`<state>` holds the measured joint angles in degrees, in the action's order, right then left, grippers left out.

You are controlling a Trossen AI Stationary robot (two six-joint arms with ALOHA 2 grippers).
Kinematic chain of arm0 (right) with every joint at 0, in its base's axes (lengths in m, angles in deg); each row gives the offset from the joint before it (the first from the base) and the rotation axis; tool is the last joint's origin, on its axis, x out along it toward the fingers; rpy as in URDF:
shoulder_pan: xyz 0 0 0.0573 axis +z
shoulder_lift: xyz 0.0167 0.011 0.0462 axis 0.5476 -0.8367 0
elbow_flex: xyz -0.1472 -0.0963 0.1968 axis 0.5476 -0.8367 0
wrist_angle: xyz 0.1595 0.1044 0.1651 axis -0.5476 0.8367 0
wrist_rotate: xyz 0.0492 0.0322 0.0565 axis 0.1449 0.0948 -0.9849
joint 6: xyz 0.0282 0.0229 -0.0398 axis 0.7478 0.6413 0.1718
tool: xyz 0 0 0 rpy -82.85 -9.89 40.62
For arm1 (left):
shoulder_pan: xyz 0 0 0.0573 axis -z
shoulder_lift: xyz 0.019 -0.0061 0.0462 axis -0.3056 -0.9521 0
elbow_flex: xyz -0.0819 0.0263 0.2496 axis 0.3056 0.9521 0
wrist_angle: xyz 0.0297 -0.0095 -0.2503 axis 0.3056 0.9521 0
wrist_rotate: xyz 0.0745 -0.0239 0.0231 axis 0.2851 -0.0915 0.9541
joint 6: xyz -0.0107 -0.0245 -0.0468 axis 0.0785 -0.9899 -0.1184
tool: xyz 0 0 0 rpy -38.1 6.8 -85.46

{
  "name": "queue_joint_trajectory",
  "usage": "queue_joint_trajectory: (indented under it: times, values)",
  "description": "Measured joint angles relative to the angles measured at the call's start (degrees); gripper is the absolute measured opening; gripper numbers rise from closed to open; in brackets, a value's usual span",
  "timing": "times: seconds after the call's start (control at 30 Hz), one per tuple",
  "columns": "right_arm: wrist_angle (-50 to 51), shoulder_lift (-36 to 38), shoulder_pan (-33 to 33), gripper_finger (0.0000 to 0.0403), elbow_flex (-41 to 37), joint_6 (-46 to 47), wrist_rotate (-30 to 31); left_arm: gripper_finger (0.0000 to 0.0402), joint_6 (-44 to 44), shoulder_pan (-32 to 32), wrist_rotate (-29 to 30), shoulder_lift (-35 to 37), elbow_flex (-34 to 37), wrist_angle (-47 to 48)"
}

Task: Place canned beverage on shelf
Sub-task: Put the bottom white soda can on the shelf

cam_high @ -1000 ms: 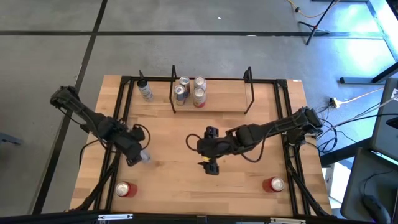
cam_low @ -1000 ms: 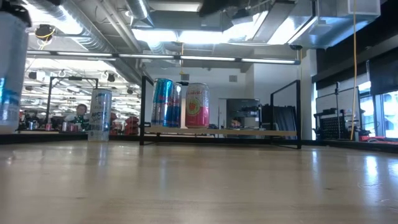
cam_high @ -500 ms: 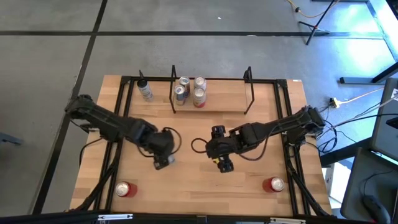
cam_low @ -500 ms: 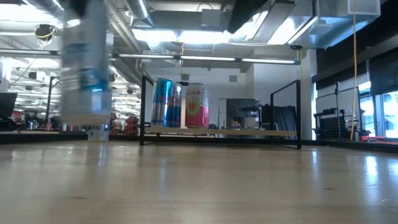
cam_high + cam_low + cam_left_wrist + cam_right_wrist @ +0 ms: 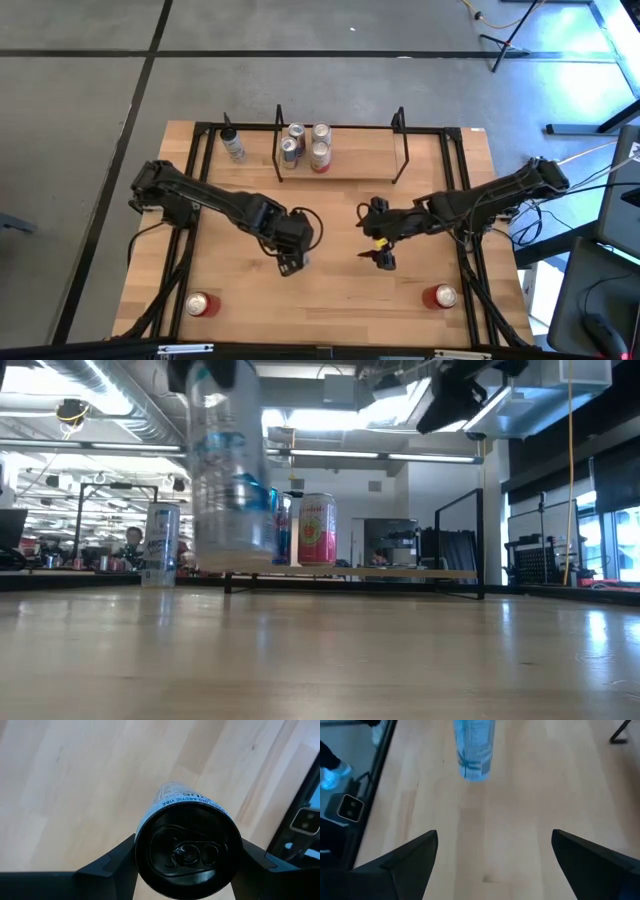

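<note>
The left hand (image 5: pixel 288 266) grips a can (image 5: pixel 187 842) above the table (image 5: pixel 330 290). The right hand (image 5: pixel 384 257) is spread wide, holding nothing. The can could slip, or knock over the cans (image 5: pixel 306 146) on the shelf (image 5: pixel 350 165).

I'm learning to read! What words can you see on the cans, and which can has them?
"ARCTIC VIBE": on the side of the can that the left gripper holds, seen in the left wrist view; the letters around it are cut off.
The shelf cans and the can standing beside the shelf have print too blurred to read.
</note>
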<state>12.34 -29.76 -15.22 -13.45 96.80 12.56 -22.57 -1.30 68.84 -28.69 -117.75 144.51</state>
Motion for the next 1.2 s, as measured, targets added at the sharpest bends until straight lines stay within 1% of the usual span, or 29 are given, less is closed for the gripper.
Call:
queue_joint_trajectory:
  times: [0.13, 0.23, 0.37, 0.4, 0.57, 0.63, 0.73, 0.83, 0.93, 1.07, 1.2]
  values:
    - [-6.6, 0.0, 1.1, 0.0376, -3.6, 0.1, -0.8, 0.0217, 0.0, -0.2, -0.3, -1.9, 0.0, -3.5]
    - [-16.7, -0.5, 2.1, 0.0376, -6.5, -0.7, 1.6, 0.0218, 0.0, -0.2, -0.3, -3.1, 0.0, -4.3]
    - [-27.0, -2.4, 2.7, 0.0376, -9.4, -0.7, 4.4, 0.0218, -1.0, -0.1, 0.6, -3.4, 0.0, -4.4]
    - [-28.0, -3.0, 2.7, 0.0376, -9.7, -0.7, 4.8, 0.0218, -1.8, -0.1, 1.3, -3.3, 0.0, -4.4]
    - [-31.1, -6.9, 2.5, 0.0376, -9.8, -0.7, 5.2, 0.0218, -3.0, 0.1, 3.8, -3.2, -1.6, -1.1]
    - [-32.7, -8.0, 2.5, 0.0376, -9.8, -0.6, 5.8, 0.0218, -3.0, 0.1, 3.6, -3.1, -1.5, -0.7]
    - [-34.3, -9.4, 2.5, 0.0376, -9.8, -0.6, 5.7, 0.0218, -1.6, -0.1, 4.0, -3.3, -0.5, 0.3]
    - [-34.2, -9.5, 2.5, 0.0376, -9.8, -0.5, 5.8, 0.0221, 0.0, -0.3, 5.0, -3.3, -0.3, -1.2]
    - [-34.3, -9.7, 2.5, 0.0376, -9.8, -0.5, 7.4, 0.0237, 0.2, -0.3, 5.3, -3.3, -0.2, -2.1]
    - [-34.4, -9.7, 2.6, 0.0376, -9.8, -0.5, 7.7, 0.0268, 0.5, -0.2, 5.3, -3.3, -0.2, -2.1]
    - [-34.5, -9.7, 2.6, 0.0376, -9.8, -0.3, 8.3, 0.0289, 1.3, 0.1, 5.9, -3.2, -0.2, -2.5]
